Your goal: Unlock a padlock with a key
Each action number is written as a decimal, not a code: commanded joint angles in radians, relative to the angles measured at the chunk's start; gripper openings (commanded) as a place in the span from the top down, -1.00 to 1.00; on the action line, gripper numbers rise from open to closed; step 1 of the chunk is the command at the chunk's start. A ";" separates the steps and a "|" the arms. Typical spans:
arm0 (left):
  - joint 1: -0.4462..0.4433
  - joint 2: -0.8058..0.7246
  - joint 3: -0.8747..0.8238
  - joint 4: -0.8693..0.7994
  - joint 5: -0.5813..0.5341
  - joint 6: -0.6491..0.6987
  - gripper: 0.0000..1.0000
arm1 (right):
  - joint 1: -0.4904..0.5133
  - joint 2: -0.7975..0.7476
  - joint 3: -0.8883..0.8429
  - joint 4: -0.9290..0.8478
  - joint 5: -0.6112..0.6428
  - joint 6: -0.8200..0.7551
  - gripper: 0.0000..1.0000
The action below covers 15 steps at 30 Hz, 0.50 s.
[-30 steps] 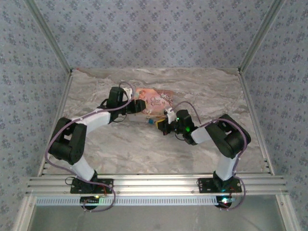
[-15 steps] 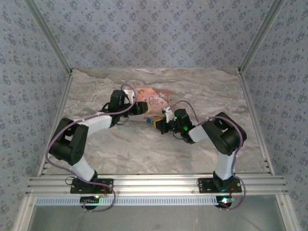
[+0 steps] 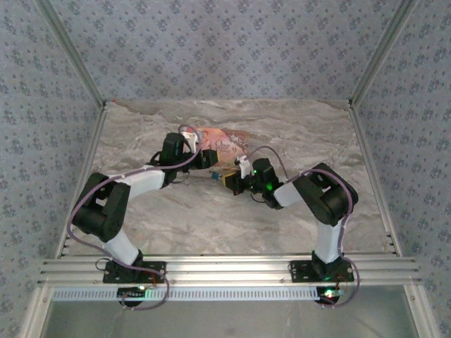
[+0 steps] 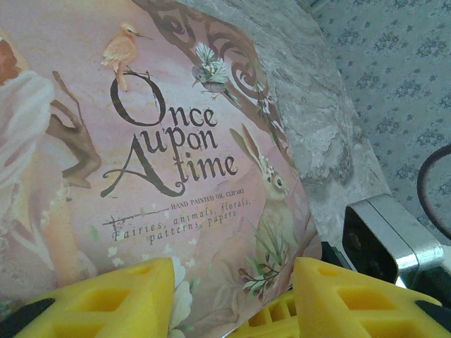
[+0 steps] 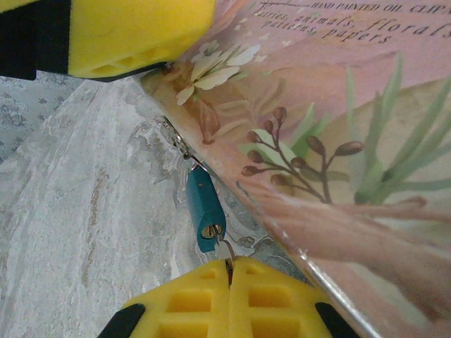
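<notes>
One teal padlock (image 5: 205, 204) lies near the middle of the table (image 5: 77, 211), just beside the one pink packet (image 5: 338, 105). The right claw (image 5: 230, 266) is pinched tight on the key in the padlock. The left claw (image 4: 231, 274) is part open over the packet.

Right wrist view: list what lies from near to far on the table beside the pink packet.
Right gripper, shut on a thin metal piece → teal padlock → small metal clasp → yellow finger of the left gripper.
</notes>
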 commanded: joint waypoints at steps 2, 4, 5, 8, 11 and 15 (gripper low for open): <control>-0.023 0.047 -0.028 -0.217 -0.062 0.046 0.04 | 0.011 0.011 0.032 0.031 -0.004 0.013 1.00; -0.037 0.046 -0.018 -0.261 -0.094 0.077 0.04 | 0.011 0.008 0.032 0.026 -0.001 0.009 1.00; -0.043 0.045 -0.011 -0.282 -0.112 0.091 0.04 | 0.012 0.006 0.032 0.023 0.001 0.007 1.00; -0.069 0.044 0.022 -0.369 -0.181 0.145 0.05 | 0.014 0.001 0.032 0.008 0.007 0.000 1.00; -0.091 0.052 0.057 -0.439 -0.230 0.185 0.05 | 0.016 -0.007 0.036 -0.009 0.011 -0.009 1.00; -0.111 0.071 0.095 -0.504 -0.255 0.212 0.05 | 0.020 -0.011 0.042 -0.020 0.013 -0.012 1.00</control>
